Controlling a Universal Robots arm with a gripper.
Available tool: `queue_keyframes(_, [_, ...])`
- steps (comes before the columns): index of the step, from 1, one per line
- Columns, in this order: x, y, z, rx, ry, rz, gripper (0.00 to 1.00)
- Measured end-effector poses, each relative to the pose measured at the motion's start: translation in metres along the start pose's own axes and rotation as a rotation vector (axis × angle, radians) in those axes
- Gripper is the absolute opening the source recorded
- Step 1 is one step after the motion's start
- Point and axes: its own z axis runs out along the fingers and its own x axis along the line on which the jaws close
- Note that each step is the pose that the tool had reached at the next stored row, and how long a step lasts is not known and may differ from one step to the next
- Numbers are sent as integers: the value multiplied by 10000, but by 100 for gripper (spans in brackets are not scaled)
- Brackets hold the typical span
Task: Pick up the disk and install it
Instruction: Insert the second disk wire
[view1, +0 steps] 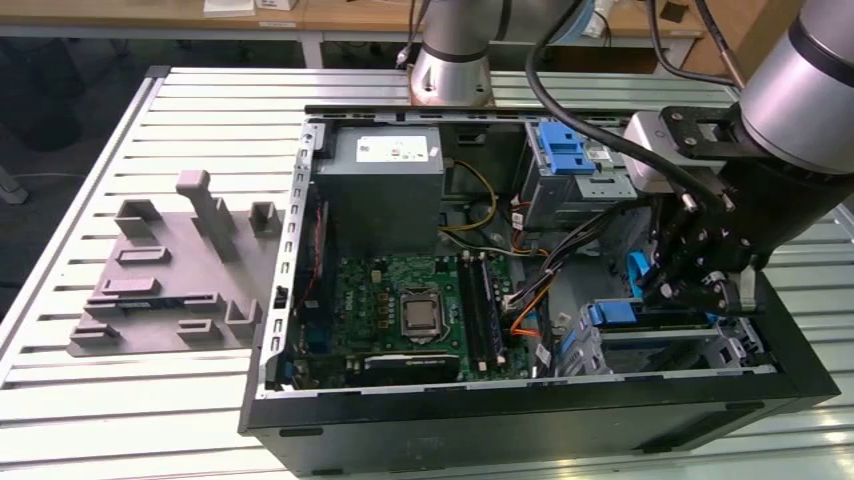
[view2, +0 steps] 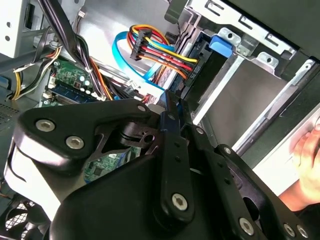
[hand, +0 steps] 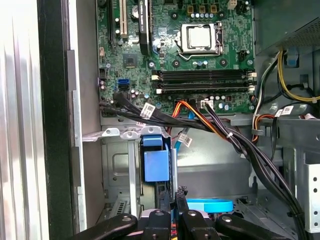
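Evidently the disk (hand: 156, 172) stood on edge in the drive cage (hand: 117, 170) at the case's (view1: 534, 420) front corner, long axis running down into the bay, blue bracket tab outward, for sliding along the rails. Claw (hand: 176, 220) pinched narrowly on its edge, above the table (view1: 200, 110).

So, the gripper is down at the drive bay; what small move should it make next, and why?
Probably a short push deeper into the drive bay. In the first wrist view the gripper pinches the edge of the disk, which stands on edge in the bay and seems not fully seated.
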Motion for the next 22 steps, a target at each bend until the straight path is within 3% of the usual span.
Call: queue_keyframes(22, [35,-53,38,-5,-74,1,16])
